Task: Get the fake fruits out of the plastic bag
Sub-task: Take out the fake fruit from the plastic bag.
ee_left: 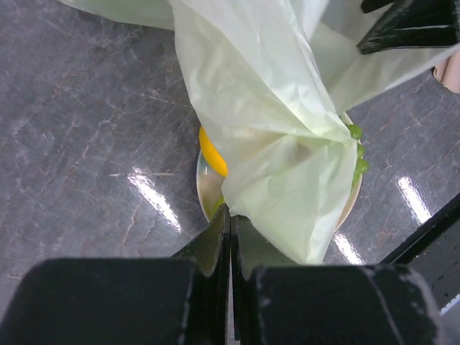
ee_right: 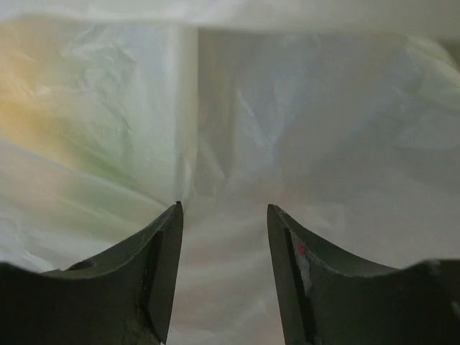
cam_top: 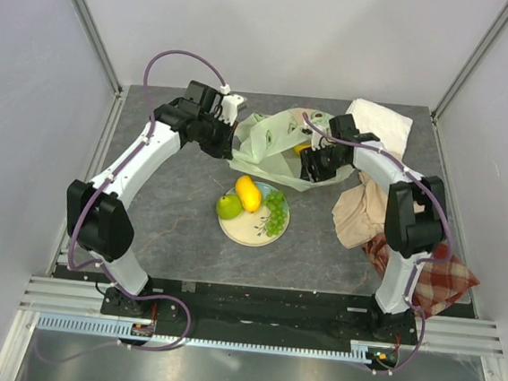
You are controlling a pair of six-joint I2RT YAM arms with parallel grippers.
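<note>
Left jaws pinch crinkly, pale-green plastic bag [ee_left: 273,144].

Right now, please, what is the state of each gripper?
Left gripper: closed, pinching the plastic bag.
Right gripper: open, bag film just ahead, nothing gripped.

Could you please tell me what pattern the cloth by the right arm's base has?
The cloth is red-and-tan plaid, clearest in the top view.

plastic bag [ee_left: 273,108]: thin film, translucent, crinkled, softly glossy
table [ee_left: 86,144]: grey, stone-veined, smooth; glare is seen beside the left claw [ee_left: 230,217]
fake fruits [cam_top: 248,193]: glossy plastic
plaid cloth [cam_top: 444,272]: matt weave
</note>
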